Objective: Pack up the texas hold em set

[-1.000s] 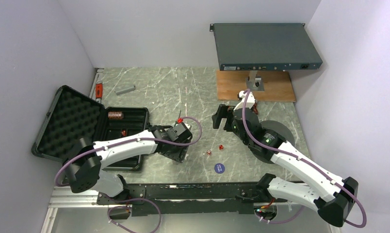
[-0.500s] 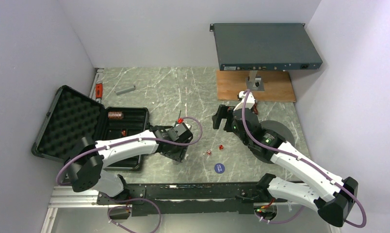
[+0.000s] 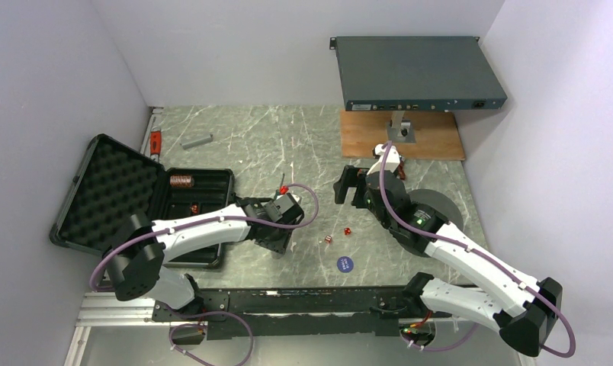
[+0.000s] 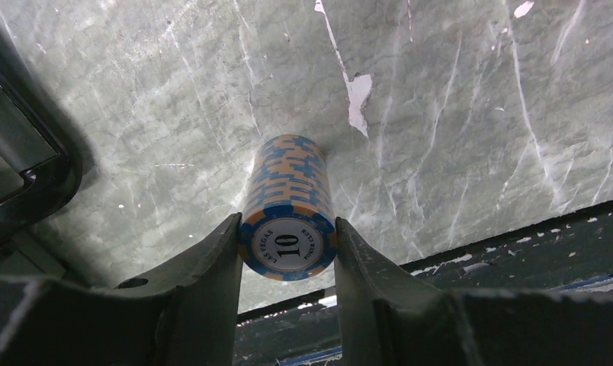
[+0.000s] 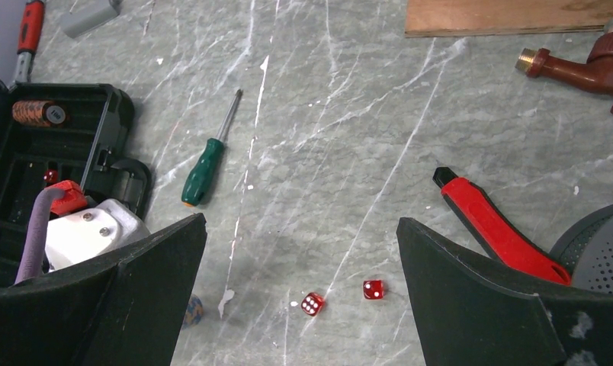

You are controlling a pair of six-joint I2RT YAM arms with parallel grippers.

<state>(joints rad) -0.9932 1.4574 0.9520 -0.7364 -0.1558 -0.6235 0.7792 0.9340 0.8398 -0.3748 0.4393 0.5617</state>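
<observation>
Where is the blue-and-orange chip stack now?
Left wrist view: the chip stack stands upright on the marble table, between the fingers of the left gripper, right of the black case.

Soft, even overhead light fell on the marble tabletop [image 3: 288, 137], leaving faint, diffuse shadows and only a mild sheen. Up close, the chip stack [image 4: 288, 206] looked sharp; the foreground below it was dark and blurred.

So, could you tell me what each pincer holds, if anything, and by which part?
The left pincer pinches the standing chip stack by the sides of its top end. The right pincer is open, holding nothing.
</observation>
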